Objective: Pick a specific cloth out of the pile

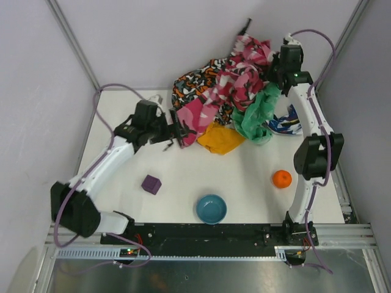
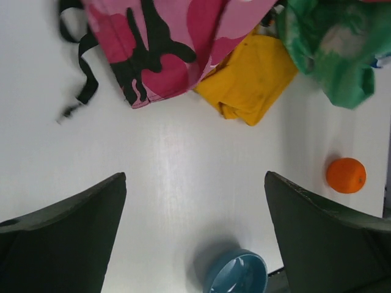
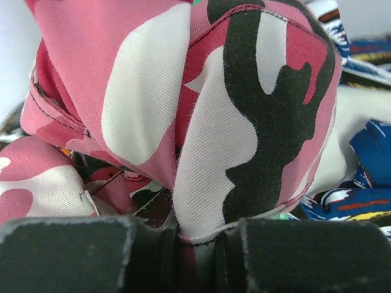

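1. I'm looking down on a white table (image 1: 183,168) boxed in by pale grey walls (image 1: 153,36) with metal corner posts. A metal rail runs along the near edge, where both arm bases are bolted.
2. Taking the table centre as my dial in the top view, the pile (image 1: 229,82) heaps up at 12 to 1 o'clock against the back wall. An orange ball (image 1: 281,178) sits at 4, a blue bowl (image 1: 211,209) at 6 and a purple cube (image 1: 151,184) at 8.
3. The cloth (image 1: 221,139) is plain yellow-orange with no print, loosely folded and creased, and far smaller than the heap. It lies on the table at the pile's 6 o'clock edge. Its far edge runs under the pink camouflage cloth (image 3: 201,122), and the green cloth (image 1: 259,116) touches it at its 3 o'clock.
4. My left gripper (image 2: 195,177) has its fingers spread wide with nothing between them. It hangs at the cloth's 9 o'clock, by the pink hem.
5. My right gripper (image 3: 204,235), on the pile's 3 o'clock side, is pinched tight on a fold of the pink camouflage cloth, which fills its wrist view.
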`<state>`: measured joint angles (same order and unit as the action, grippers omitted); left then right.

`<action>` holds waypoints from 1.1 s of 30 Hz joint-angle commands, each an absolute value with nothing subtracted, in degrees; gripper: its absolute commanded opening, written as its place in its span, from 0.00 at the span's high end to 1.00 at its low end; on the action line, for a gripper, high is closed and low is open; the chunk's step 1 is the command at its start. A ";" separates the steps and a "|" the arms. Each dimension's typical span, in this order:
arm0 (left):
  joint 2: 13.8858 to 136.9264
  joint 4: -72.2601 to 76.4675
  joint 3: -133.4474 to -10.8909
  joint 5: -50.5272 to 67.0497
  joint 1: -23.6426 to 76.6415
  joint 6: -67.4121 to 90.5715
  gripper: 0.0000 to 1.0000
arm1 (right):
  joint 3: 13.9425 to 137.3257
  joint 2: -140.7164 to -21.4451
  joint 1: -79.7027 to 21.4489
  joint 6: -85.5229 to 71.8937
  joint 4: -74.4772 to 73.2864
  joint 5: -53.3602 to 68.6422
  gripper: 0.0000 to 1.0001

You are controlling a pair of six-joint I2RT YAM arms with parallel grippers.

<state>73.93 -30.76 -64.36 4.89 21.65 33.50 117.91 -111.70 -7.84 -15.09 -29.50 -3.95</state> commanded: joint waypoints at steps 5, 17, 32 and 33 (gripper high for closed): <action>97.48 -26.67 -82.34 12.54 30.43 27.66 0.00 | 115.09 -125.52 -4.60 -23.65 -28.15 -6.09 1.00; 128.35 -32.40 -108.82 -7.61 39.33 19.61 0.00 | 108.08 -126.21 -4.09 -24.02 -25.98 -3.74 1.00; 138.57 -44.23 -119.16 -21.71 42.72 16.28 0.78 | 100.04 -121.55 -4.28 -23.11 -21.14 -5.02 0.95; 137.27 -44.57 -119.92 -21.44 42.72 15.78 0.89 | 99.98 -121.42 -4.38 -23.02 -21.20 -4.97 0.95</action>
<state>137.27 -40.27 -117.45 -18.48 42.70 18.65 102.10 -122.06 -3.73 -23.51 -16.56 -5.13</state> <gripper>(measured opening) 0.303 0.153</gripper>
